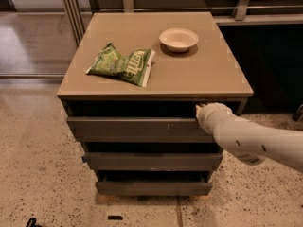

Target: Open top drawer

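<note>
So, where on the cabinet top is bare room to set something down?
Bare: front right of the cabinet top, between bowl and front edge; also back left, behind the chip bag. Crowded: the gripper at the right end of the top drawer.
</note>
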`<state>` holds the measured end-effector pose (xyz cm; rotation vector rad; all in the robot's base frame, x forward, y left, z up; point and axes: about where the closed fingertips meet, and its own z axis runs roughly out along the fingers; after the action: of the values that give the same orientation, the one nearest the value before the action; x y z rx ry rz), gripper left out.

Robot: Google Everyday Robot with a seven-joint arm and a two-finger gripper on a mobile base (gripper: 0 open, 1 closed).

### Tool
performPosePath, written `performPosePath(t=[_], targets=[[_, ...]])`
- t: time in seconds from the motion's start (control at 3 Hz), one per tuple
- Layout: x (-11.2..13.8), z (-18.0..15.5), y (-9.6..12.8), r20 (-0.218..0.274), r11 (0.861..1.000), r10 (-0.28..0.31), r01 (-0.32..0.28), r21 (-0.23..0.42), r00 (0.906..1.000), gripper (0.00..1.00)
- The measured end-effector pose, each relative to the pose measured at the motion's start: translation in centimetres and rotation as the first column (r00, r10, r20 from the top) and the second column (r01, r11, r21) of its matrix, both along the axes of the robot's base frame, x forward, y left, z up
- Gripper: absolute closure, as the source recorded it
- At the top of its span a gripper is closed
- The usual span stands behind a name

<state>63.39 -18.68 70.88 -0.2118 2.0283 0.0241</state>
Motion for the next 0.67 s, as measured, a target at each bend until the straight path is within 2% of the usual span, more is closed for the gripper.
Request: performPosePath(t=[0.67], targets=[[-0.4,-2.4,-0.5,-0.095,1.0,-0.021,0.021,-0.007,0.9952,1.0]])
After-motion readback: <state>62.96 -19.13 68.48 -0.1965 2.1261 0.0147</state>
